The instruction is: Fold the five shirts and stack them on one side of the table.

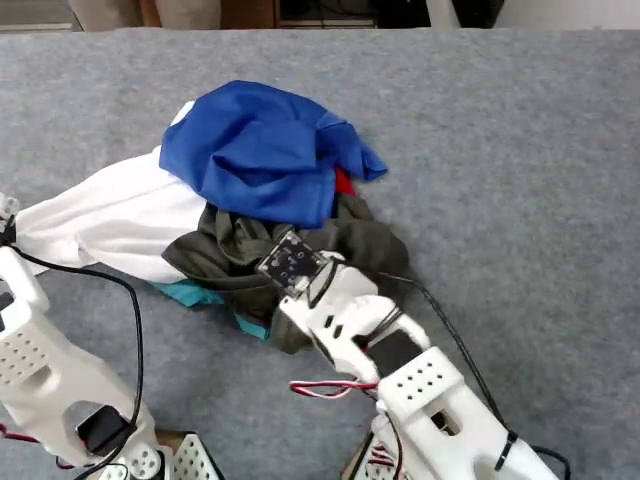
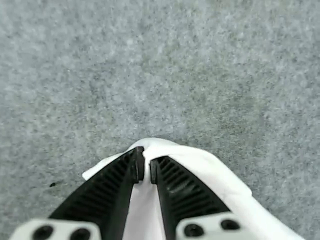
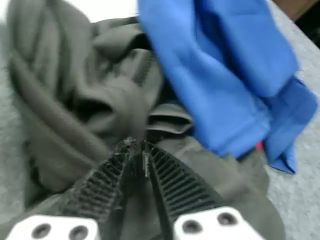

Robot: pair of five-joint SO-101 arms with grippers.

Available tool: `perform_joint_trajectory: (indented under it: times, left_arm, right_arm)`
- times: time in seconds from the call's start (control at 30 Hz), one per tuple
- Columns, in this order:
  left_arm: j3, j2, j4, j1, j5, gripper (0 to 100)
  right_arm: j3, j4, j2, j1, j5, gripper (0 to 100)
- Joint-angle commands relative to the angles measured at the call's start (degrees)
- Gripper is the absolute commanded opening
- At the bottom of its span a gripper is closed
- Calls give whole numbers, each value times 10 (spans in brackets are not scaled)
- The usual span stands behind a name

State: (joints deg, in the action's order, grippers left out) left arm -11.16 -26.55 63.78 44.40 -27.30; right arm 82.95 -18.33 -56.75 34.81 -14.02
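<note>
Shirts heaped mid-tabletop (image 1: 520, 150), none folded, no stack begun. White shirt (image 1: 110, 215) drawn out from heap; my left gripper (image 2: 146, 167) clamped on its edge. My right gripper (image 3: 137, 150) closed, probably pinching olive shirt (image 1: 240, 250) beneath blue shirt (image 1: 260, 150). All folding left.

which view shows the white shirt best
The high view: the white shirt lies stretched out from under the blue shirt, most of it visible. In the left wrist view, a corner of it is pinched in the left gripper. The right wrist view catches a small white patch beyond the dark shirt.
</note>
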Motion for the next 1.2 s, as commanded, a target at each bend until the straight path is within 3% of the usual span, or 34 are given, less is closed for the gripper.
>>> perform_joint_trajectory:
  times: [0.0,0.27,0.37,0.47,0.53,0.6,0.83,0.97,1.03,1.17]
  left_arm:
    - [-7,6,-14,-13,-3,19]
    - [2,6,-23,-17,21,19]
    - [3,6,-23,-17,21,19]
    - [5,6,-23,-24,21,19]
    - [6,6,-21,-27,21,19]
    - [6,6,-21,-32,22,19]
    - [24,6,-21,-60,25,19]
    - [24,6,-21,-63,25,19]
    - [24,6,-21,-63,25,19]
    - [23,6,-22,-63,25,19]
  right_arm:
    - [-27,-9,-18,-40,5,4]
    - [-105,-199,-173,-120,5,5]
    - [-96,-251,-221,-61,2,23]
    - [-49,-297,-231,28,4,163]
    - [-12,-296,-230,74,4,274]
    - [18,-269,-229,95,4,323]
    - [105,-114,-228,99,3,216]
    - [141,-93,-229,95,2,78]
    - [144,-94,-233,76,2,0]
    - [117,-93,-233,1,2,2]
